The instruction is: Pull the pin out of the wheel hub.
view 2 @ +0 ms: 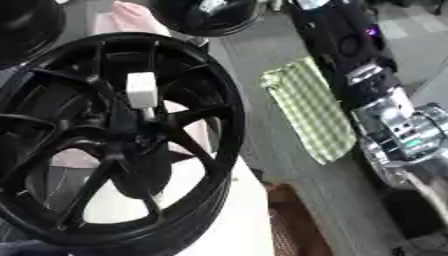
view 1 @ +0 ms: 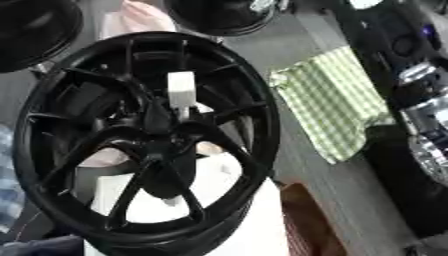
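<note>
1. The grey surface is the floor.
2. A black wheel hub stands at the near left, on a white block.
3. A green checked cloth lies flat to the right.
4. A brown object sits at the near edge.

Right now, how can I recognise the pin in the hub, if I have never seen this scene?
Find the large black spoked wheel that fills the left of the view. Look at its centre, the hub, where the spokes meet. The pin stands just above it: a small white block on a thin stem, the only white piece against the black spokes.
</note>
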